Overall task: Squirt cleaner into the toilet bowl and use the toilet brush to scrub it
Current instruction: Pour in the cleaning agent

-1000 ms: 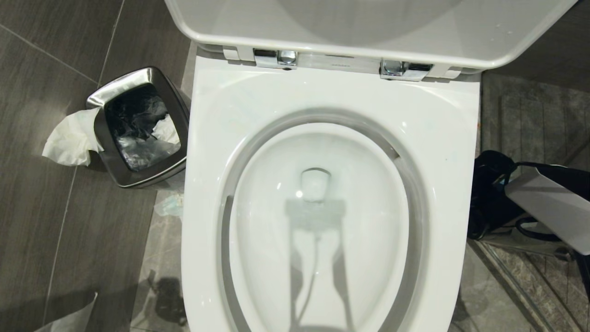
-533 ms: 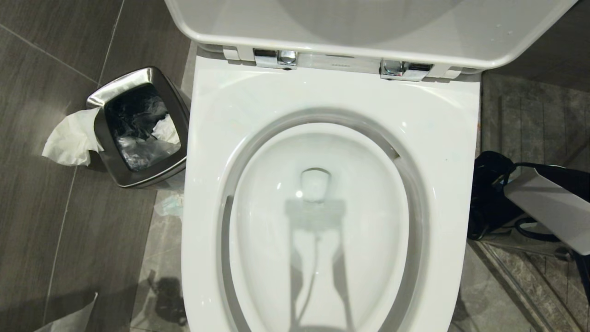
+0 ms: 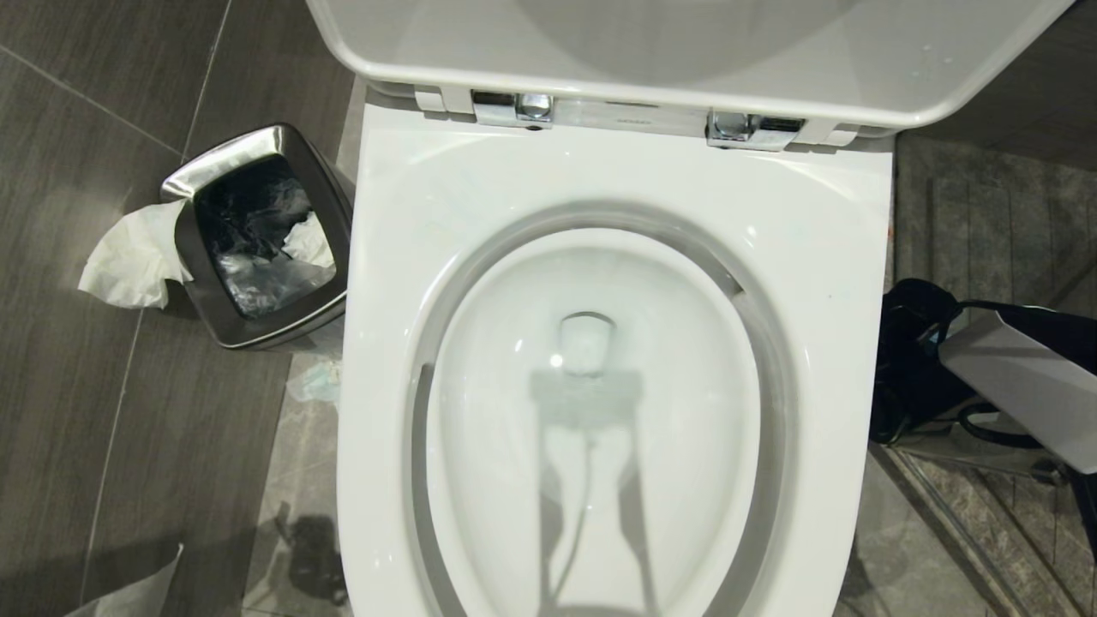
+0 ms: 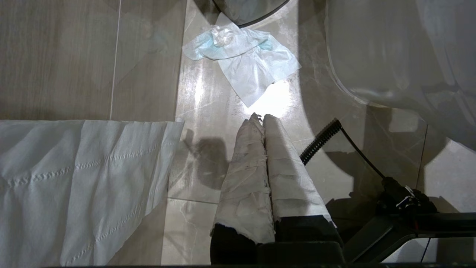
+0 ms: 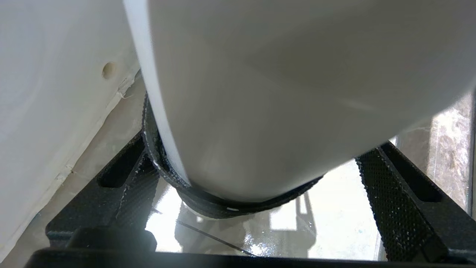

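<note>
Straight below the head camera sits one toilet bowl (image 3: 411, 223), white and glossy, filling the middle of the view, with water at the bottom and the robot's shadow across it. One lid (image 3: 686, 43) stands raised behind the bowl on two chrome hinges (image 3: 514, 107). Left of the bowl, just beside it, is one square steel bin (image 3: 184, 184) with a dark liner, and one piece of white paper (image 3: 128, 257) hangs over the bin's far side. One small tissue (image 3: 313, 381) lies on the floor against the bowl's left side. One corner of a paper sheet (image 3: 137, 591) shows further left of the bowl, at the near edge of the floor. Right of the bowl, low beside it, is the right arm (image 3: 1020, 386), white with a black end.

From the left wrist, the left gripper (image 4: 262, 119) points down at the floor left of the bowl. Its two fingers (image 4: 249, 167), both wrapped in white, are pressed together with nothing between them. Ahead of them lies the one crumpled white and pale blue tissue, beside them the one large creased sheet. One black ribbed cable (image 4: 319, 139) runs between the fingers and the bowl's curved outer wall.

From the right wrist, the right gripper (image 5: 260, 149) is down by the floor next to the bowl's outer wall. Its two black fingers (image 5: 394, 193) are spread wide, one on each side of one large rounded white container (image 5: 279, 93) with a black ribbed band (image 5: 208, 206) at its end.
</note>
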{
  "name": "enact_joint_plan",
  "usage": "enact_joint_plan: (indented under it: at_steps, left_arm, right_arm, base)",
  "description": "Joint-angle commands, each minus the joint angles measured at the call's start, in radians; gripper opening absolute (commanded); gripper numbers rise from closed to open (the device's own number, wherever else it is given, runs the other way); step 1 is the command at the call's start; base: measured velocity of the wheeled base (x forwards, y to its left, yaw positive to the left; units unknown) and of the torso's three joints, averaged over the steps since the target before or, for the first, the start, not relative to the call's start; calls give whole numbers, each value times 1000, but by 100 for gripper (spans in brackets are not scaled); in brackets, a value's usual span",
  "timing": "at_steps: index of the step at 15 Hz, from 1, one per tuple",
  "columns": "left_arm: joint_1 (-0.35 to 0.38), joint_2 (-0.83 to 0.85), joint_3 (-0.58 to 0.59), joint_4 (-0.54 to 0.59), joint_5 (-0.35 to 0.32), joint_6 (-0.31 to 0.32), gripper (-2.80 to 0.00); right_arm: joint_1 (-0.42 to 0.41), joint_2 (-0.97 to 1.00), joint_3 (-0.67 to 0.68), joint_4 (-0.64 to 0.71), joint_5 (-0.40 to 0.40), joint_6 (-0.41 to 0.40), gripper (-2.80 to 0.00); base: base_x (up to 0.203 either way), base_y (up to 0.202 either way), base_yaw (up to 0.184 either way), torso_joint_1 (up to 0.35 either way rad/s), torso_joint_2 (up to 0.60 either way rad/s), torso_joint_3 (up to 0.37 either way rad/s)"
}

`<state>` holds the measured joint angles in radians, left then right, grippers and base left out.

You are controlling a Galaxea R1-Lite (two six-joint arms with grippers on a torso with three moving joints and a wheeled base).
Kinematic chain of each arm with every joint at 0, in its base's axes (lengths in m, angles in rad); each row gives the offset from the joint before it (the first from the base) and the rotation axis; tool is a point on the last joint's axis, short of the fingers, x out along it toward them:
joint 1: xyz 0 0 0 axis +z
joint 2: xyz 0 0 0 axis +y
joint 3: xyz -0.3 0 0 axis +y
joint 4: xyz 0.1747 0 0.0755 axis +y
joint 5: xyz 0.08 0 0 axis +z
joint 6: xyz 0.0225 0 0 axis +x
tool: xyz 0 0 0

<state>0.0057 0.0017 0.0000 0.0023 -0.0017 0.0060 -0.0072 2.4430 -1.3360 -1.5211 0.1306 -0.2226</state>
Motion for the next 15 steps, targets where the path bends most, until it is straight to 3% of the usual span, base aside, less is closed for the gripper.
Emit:
enact_joint_plan:
  at_steps: [1,15]
  left_arm:
    - [0,1,0,1,0,0,-280]
    - [0,1,0,0,0,0,-280]
  right_arm:
    - [0,2,0,-9,1,-3,0]
    - [4,27,-51,-9,14,-11,0]
  base:
    - [0,0,0,0,0,0]
    - [0,0,0,0,0,0]
